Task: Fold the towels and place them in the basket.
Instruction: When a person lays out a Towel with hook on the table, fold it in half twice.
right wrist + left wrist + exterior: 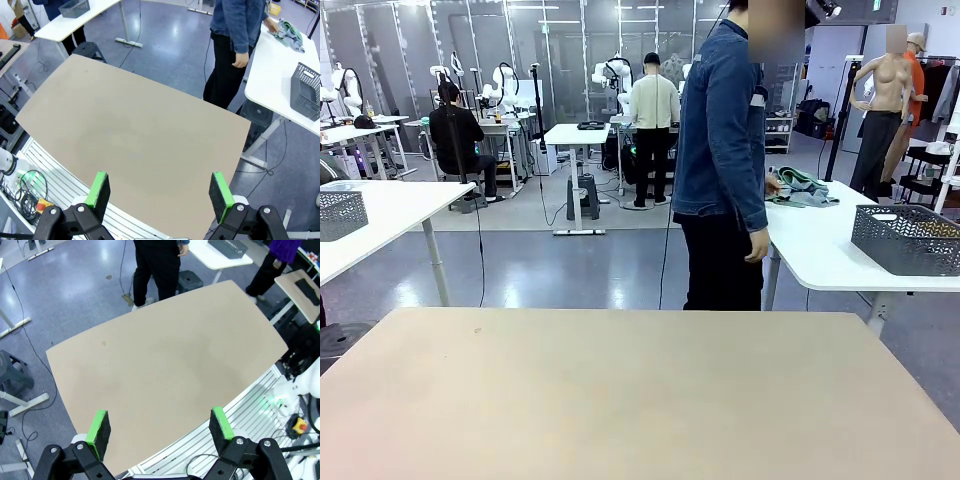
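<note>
Beige counter [620,400], near field: bare tan top spanning the robot's side. The left gripper [160,426] hangs high above it, jaws wide apart and holding nothing, the green pads [100,426] facing each other across open air. The right gripper [159,189] hangs likewise over the same top, jaws spread and empty.

Far side: a person [720,150] in a denim jacket and dark trousers stands just past the beige counter's far edge, turned to the right toward a white counter [820,255]. One hand [772,184] reaches to the edge of the towels [802,187], which lie unfolded in a loose mint-green and blue-grey heap on the far part of that white counter. The other hand hangs at the person's side.

The basket [910,238], dark wire mesh, stands upright on the same white counter, nearer and farther right than the towels and apart from them. Whether anything lies inside it cannot be told.
</note>
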Available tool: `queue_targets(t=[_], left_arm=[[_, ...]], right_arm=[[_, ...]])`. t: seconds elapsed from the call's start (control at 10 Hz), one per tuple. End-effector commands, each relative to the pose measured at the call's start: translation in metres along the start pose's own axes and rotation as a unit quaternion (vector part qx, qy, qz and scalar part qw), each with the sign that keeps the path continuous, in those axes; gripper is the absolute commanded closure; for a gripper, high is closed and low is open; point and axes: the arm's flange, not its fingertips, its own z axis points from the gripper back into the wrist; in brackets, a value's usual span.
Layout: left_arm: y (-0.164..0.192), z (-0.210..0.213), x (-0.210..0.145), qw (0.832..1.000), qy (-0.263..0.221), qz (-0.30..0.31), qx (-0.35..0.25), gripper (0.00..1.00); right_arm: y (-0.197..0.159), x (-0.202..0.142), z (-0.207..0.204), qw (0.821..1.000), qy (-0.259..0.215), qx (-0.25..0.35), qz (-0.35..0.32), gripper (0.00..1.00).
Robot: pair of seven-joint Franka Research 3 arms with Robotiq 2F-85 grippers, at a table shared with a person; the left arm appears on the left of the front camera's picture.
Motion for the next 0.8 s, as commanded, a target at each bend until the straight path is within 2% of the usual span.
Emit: queue_targets(t=[0.0, 0.7], left_arm=[[-0.0016, -0.0008, 0.0005, 1.0, 0.003, -0.007, -0.005, 0.0], [-0.0016, -0.0008, 0.0005, 1.0, 0.003, -0.007, -0.005, 0.0]], right_arm=[[0.0006, -0.0001, 0.0005, 1.0, -0.001, 0.003, 0.002, 0.0], [0.0006, -0.0001, 0.0005, 1.0, -0.001, 0.003, 0.002, 0.0]])
